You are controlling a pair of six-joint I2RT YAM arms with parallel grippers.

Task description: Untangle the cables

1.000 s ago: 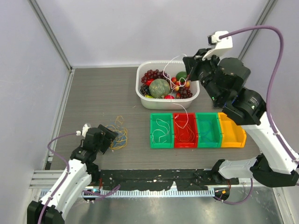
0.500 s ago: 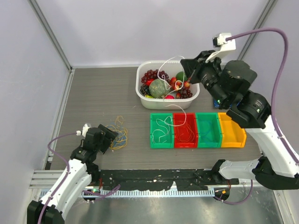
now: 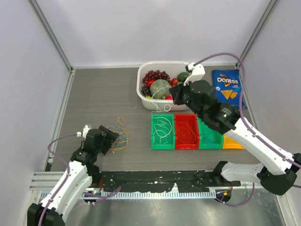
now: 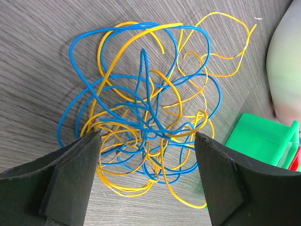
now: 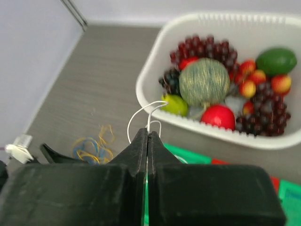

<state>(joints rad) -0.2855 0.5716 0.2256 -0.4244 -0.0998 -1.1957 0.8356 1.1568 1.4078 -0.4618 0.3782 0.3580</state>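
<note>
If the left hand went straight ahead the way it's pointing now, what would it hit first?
Most likely the tangle of blue and yellow cables lying on the table. It sits right between the open fingers of the left hand. How far off it is, the wrist view cannot show.

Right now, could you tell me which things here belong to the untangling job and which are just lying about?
Job: blue-and-yellow cable tangle; white cable in right gripper; white cables in green bin; red cable in red bin.
Lying about: fruit basket; Doritos bag.
</note>
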